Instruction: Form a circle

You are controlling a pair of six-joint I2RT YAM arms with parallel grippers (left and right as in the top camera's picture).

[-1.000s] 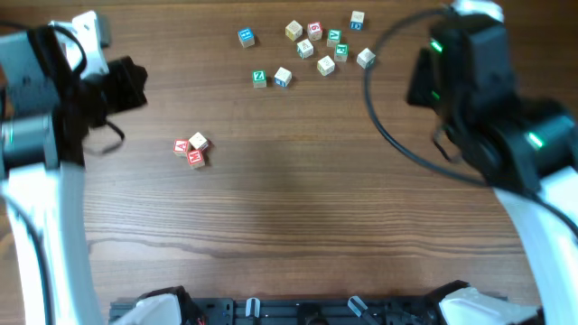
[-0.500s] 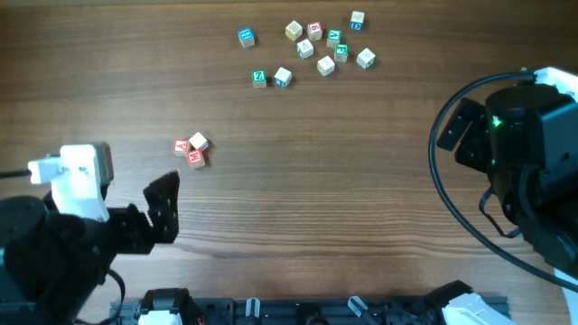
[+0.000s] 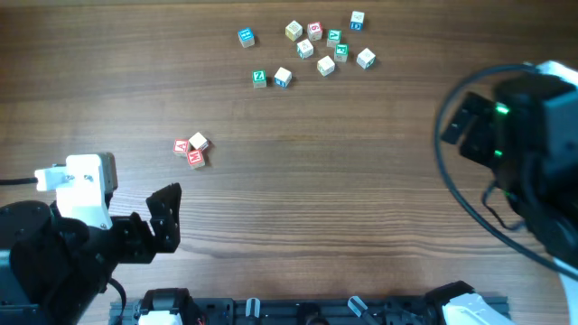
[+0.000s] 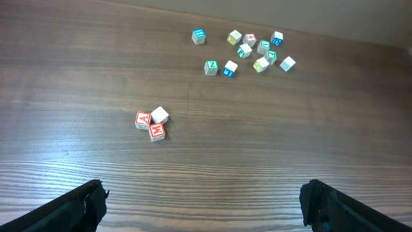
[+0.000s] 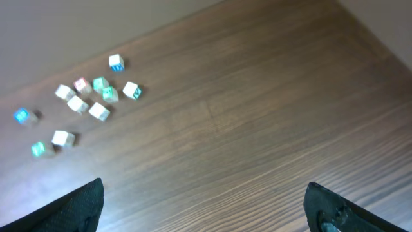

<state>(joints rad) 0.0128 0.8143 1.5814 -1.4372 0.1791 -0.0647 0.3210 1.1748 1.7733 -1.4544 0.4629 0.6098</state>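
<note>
The left fingers (image 4: 77,209) stand spread as wide as they go, with nothing between them but bare wood. They hang high over the near left corner of the surface (image 3: 298,208). The right fingers (image 5: 77,209) are spread just as wide and are likewise empty, held up over the right edge about halfway between near and far.

The three red-lettered cubes (image 3: 191,149) that are to make the circle sit in the left half of the surface, nearer the middle than the left edge and about midway between the near and far edges. They are pressed together in a tight little clump, touching one another. Two show red-printed faces upward and the third a pale face. They form no ring, just a triangle of three. Neither arm is touching them, and the left fingers are well away from them.

Well away from that clump, toward the far edge and a bit right of centre, lies a loose scatter of cubes (image 3: 312,45) printed in blue, green and red. Some sit close to each other, and a few lie off at the scatter's left side.
</note>
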